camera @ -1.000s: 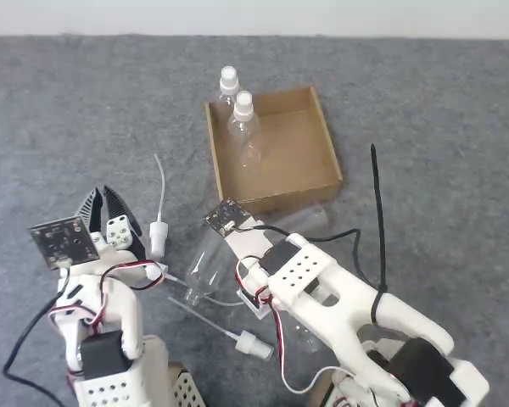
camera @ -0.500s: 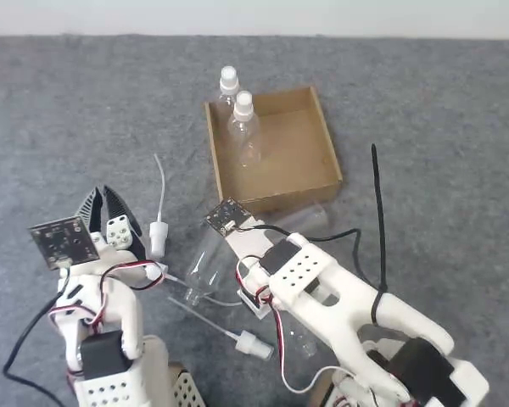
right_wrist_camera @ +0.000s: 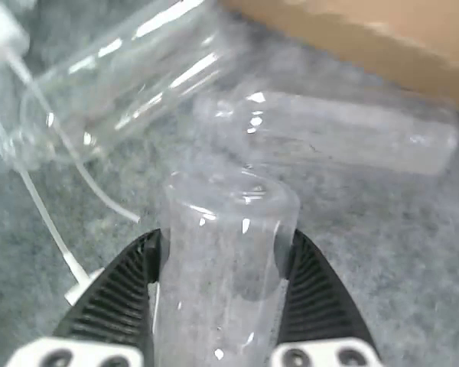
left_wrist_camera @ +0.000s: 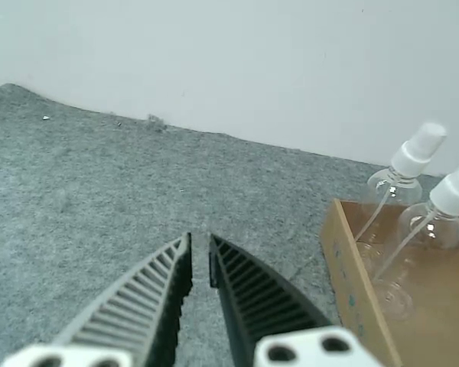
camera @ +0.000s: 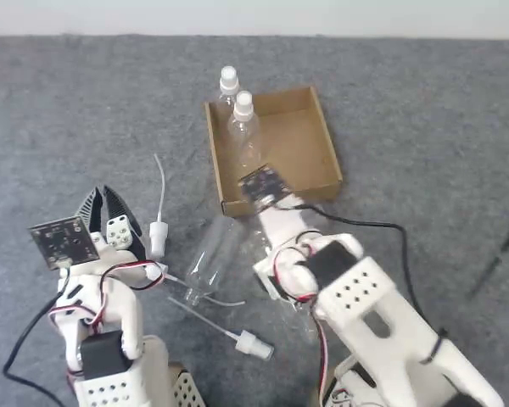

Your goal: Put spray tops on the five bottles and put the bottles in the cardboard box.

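Capping step, I judge: my right end effector [right_wrist_camera: 218, 283] pinches a topless bottle [right_wrist_camera: 226, 229], 6 o'clock of the box [camera: 322, 153]. Next needs the spray top [camera: 157, 233] at 9 o'clock; my left end effector [left_wrist_camera: 199, 275] is pressed together, empty.

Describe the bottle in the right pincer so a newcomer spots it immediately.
Find the cardboard box; by its wall nearest the arms, clear bottles cluster on the grey carpet. The target bottle is clamped in the right pincer; the two neighbouring bottles lie free.

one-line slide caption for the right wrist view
Right gripper shut on a clear bottle, two other bottles lying beside the cardboard box
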Robot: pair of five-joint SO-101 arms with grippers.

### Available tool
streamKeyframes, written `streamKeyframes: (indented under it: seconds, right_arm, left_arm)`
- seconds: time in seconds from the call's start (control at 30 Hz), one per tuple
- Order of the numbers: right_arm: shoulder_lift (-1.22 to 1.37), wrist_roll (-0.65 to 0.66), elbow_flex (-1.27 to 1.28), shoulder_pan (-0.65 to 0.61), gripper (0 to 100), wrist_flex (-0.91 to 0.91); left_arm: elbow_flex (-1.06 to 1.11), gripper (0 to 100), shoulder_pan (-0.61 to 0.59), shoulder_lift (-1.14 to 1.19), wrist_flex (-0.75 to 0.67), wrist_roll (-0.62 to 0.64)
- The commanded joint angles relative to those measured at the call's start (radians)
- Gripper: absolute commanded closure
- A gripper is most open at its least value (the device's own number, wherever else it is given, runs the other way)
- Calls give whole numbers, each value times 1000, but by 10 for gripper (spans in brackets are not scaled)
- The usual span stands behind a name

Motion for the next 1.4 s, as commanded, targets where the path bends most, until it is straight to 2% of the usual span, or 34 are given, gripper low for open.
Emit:
streamKeyframes:
  seconds: [0.0,0.6,0.87,1.1,1.37]
  right_arm:
    - [-76,-104,-9,45,992,16]
    - [-77,-354,-14,320,992,5]
    - [-77,-453,-8,387,992,-67]
    - [-77,-603,-8,395,992,-58]
    - [-77,-713,-6,515,992,-67]
  left_arm:
    - [-12,956,-6,-8,-35,5]
    - [-12,956,-6,-8,-35,5]
    - [-12,956,-6,-8,-35,5]
    - [-12,956,-6,-8,-35,5]
    - [-12,956,-6,-8,-35,5]
